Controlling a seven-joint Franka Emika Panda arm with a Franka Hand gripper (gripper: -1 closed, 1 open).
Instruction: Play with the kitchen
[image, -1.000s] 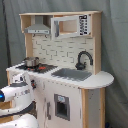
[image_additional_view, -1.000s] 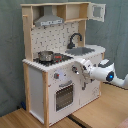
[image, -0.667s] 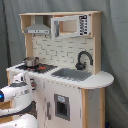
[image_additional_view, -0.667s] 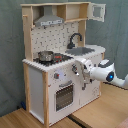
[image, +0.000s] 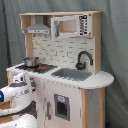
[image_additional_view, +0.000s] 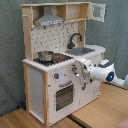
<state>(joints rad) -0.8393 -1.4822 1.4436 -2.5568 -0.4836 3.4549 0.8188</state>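
We see the kitchen (image: 62, 65) standing upright in the middle of both exterior views (image_additional_view: 62, 62), a tall white and light-wood toy unit set against a grey-green curtain (image_additional_view: 10, 55). In the second exterior view it rests on wooden tabletops (image_additional_view: 100, 112). On its countertop a small metal pot (image_additional_view: 45, 55) sits on the stove (image_additional_view: 52, 58), and beside that lies the grey sink (image_additional_view: 85, 50) with the black faucet (image_additional_view: 75, 38) arched over it. Above the stove hangs the grey range hood (image_additional_view: 50, 21), and next to it a small upper cabinet stands with its door (image_additional_view: 97, 12) swung open. In the first exterior view we find the same pot (image: 30, 62), sink (image: 71, 74), faucet (image: 83, 59) and hood (image: 38, 30). The windowed oven door (image_additional_view: 63, 96) is shut on the front panel, with knobs (image_additional_view: 56, 76) above it.

The white arm (image_additional_view: 107, 75) reaches in from the second exterior view's right, and its gripper (image_additional_view: 79, 70) is up against the front of the kitchen, just below the counter edge near the knobs. It seems to touch the panel, though we cannot be sure, and its fingers are set to spread open. In the first exterior view the arm (image: 17, 95) fills the lower left, in front of the stove side.
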